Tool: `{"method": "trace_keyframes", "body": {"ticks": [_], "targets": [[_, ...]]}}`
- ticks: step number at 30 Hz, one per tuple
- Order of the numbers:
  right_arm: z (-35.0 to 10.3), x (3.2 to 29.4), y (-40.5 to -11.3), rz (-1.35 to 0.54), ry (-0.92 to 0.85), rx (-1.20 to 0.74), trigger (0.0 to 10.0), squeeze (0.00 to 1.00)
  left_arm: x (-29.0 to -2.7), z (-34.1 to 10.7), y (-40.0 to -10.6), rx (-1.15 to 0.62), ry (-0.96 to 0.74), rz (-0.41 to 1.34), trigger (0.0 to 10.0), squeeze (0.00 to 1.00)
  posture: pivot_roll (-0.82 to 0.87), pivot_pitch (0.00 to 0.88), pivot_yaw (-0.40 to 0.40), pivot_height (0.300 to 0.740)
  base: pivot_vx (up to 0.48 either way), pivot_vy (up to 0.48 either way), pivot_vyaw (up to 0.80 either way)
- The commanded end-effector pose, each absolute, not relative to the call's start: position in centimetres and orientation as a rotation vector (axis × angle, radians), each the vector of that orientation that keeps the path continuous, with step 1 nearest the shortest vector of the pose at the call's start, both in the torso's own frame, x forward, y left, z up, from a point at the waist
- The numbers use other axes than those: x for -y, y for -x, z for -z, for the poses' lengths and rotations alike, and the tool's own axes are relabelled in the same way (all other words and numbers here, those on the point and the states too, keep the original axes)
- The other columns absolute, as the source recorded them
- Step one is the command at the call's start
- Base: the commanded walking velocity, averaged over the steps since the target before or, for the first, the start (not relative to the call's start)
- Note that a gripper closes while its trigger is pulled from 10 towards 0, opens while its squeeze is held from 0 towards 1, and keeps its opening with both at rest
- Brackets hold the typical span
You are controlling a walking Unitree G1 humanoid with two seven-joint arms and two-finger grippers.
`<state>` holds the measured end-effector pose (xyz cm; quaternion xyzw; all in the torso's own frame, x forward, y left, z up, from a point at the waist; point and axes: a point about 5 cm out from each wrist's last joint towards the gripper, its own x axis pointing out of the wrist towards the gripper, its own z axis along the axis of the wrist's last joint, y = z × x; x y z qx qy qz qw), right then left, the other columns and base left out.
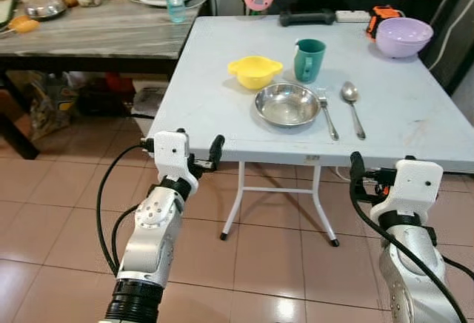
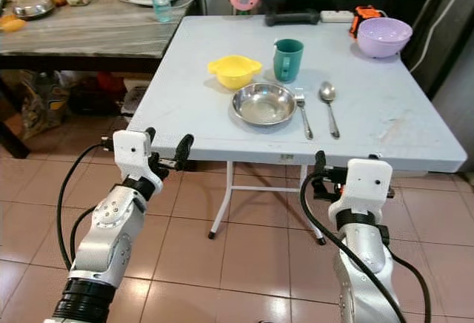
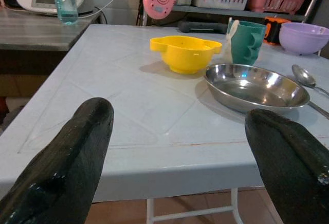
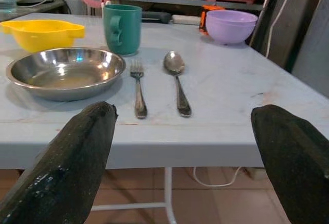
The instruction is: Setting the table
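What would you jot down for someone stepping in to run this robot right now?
Left gripper: open, holding nothing, short of the table's near edge.
Right gripper: open, holding nothing, also short of the near edge.
One place looks laid: steel plate, with fork and spoon side by side on its right, green mug and yellow bowl behind it.
Purple bowl sits at the far right corner.
Left to do: probably nothing but deciding whether the purple bowl belongs in the setting.
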<state>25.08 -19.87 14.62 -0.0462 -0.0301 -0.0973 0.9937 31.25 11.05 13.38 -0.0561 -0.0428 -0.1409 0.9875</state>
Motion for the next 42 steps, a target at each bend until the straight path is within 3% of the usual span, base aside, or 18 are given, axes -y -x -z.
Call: {"method": "trace_keyframes", "body": {"ticks": [1,42], "targets": [[-14.6,19.8,-25.0,0.195,0.094,0.065,10.0,0.00,-10.8,-13.9,-31.4,0.103,0.117,0.302,10.0,0.00,-0.13,0.083,0.078,0.740,0.360,0.000,0.00],[-14.3,19.6,-25.1,0.185,0.076,0.054,10.0,0.00,-9.9,-12.6,-30.5,0.037,0.111,0.370,10.0,0.00,-0.13,0.086,0.081,0.740,0.330,0.000,-0.03]]}}
